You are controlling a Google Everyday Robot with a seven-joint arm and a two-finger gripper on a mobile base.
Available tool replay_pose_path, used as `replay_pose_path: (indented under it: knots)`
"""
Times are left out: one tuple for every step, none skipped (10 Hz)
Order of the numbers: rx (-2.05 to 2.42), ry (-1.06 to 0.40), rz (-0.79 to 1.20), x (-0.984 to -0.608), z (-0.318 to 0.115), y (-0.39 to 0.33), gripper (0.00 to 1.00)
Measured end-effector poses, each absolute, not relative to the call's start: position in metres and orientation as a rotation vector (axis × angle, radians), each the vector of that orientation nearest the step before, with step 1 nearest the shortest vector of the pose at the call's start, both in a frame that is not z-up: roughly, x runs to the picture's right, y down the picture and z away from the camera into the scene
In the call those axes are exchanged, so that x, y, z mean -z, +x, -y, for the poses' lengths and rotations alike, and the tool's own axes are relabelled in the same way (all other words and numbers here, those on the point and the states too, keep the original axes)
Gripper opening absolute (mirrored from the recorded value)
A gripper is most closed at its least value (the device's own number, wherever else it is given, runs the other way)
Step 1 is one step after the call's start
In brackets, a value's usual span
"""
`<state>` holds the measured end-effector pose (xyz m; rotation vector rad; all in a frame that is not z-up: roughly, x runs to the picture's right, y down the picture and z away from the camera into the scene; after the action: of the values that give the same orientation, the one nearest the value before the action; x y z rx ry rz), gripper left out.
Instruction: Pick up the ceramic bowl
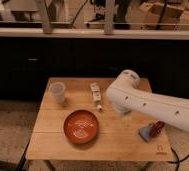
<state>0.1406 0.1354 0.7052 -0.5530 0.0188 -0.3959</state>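
The ceramic bowl (81, 126) sits on the front half of a pale wooden plank table (53, 145): wide, shallow and round, glossy orange-red, with faint pale swirls inside and nothing in it. Behind the bowl to the left stands a small translucent white cup (57, 92), upright; its contents cannot be made out. Behind the bowl to the right lies a slim whitish tube (96, 95). A smooth white arm (153, 105) with a rounded end reaches in from the right. Under that end, right of the bowl and apart from it, a dim grey bit of the gripper (124, 111) shows; its state cannot be told. Farther right lies a small blue and red object (152, 131).
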Motion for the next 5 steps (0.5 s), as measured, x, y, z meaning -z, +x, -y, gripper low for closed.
replay_pose_path:
  knots:
    - [0.415,-0.555,-0.014,-0.706,-0.137,0.141,0.80]
    - [0.449,-0.559,-0.006,-0.708,-0.139,0.139,0.80]
    - [0.476,-0.559,0.004,-0.710,-0.140,0.135,0.80]
    - [0.496,-0.555,0.014,-0.712,-0.141,0.132,0.80]
    - [0.518,-0.555,0.021,-0.714,-0.143,0.127,0.80]
